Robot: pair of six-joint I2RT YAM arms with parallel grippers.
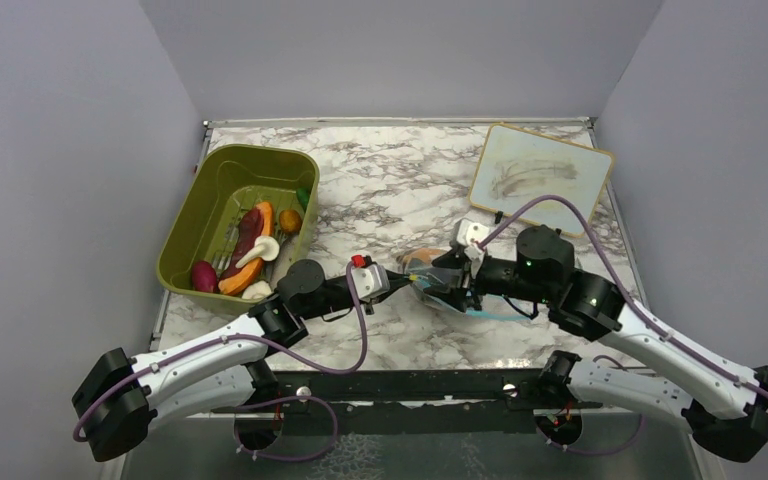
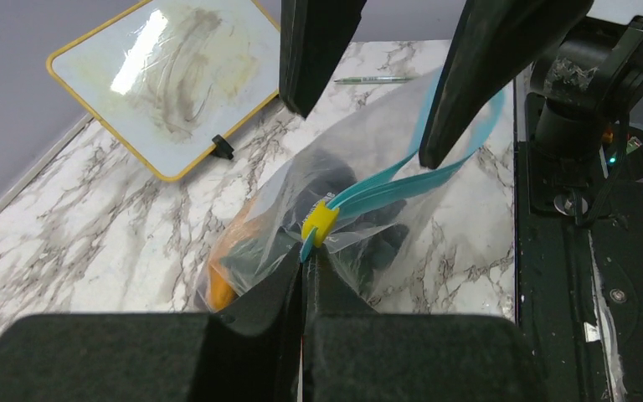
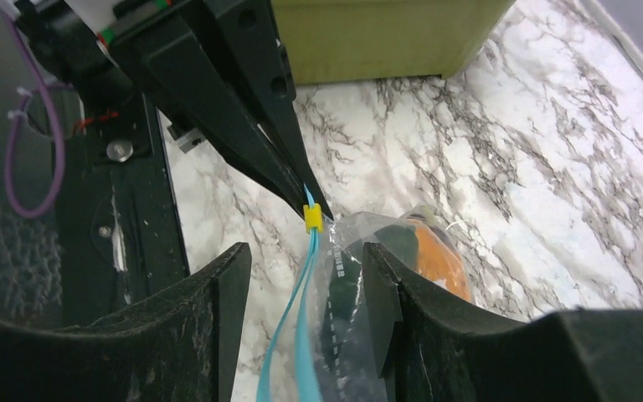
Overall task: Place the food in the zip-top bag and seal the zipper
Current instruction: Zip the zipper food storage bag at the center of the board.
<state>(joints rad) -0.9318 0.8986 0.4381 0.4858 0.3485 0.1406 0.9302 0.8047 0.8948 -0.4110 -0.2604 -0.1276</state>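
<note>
Two arms reach forward low and meet over the middle of the surface (image 1: 390, 180). The left tool (image 2: 303, 276) is clamped shut on the end of the zipper (image 3: 301, 352), just beside the yellow slider (image 2: 320, 222). The right tool (image 3: 306, 251) stands with jaws apart, straddling the zipper without gripping it. Between both tools lies the zip-top bag (image 2: 368, 138), holding orange and dark food (image 3: 439, 255). More pieces lie in the green tub (image 1: 210, 190), far left.

The surface (image 1: 390, 180) before me was grey-veined white marble. On it sat an olive-green tub (image 1: 185, 235) at my left, a yellow-framed whiteboard (image 1: 540, 178) far right, and a pen (image 2: 374, 79). The clear zip-top bag (image 1: 438, 275) rested near the front middle.
</note>
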